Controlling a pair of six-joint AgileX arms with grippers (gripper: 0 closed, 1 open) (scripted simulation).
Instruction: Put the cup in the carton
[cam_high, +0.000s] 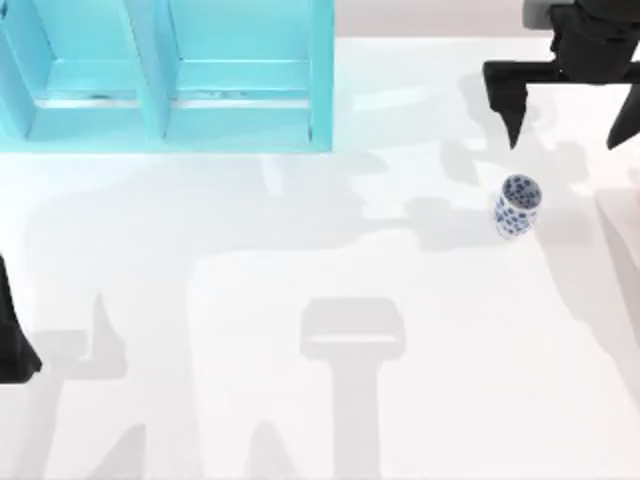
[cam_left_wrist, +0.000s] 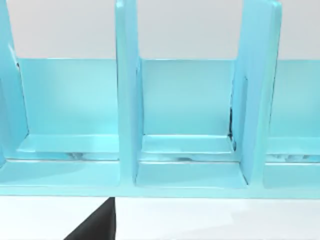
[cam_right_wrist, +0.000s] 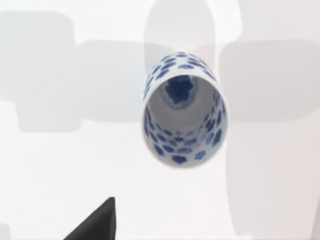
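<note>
The cup (cam_high: 517, 205), white with blue flower speckles, stands upright on the table at the right. The right wrist view looks down into the cup's (cam_right_wrist: 183, 117) open mouth. My right gripper (cam_high: 567, 125) hovers beyond the cup near the far right corner. It is open, its two fingers spread wide with nothing between them. The carton (cam_high: 170, 95), light blue with upright dividers, sits at the far left. My left arm (cam_high: 12, 345) rests at the left edge, its wrist camera facing the carton's (cam_left_wrist: 190, 172) compartments, and one of its fingers (cam_left_wrist: 97, 222) shows at the bottom edge of its view.
The white tabletop (cam_high: 330, 400) stretches between the cup and the carton, crossed only by grey shadows. The carton's dividers (cam_left_wrist: 127, 100) stand as tall blue walls between its compartments.
</note>
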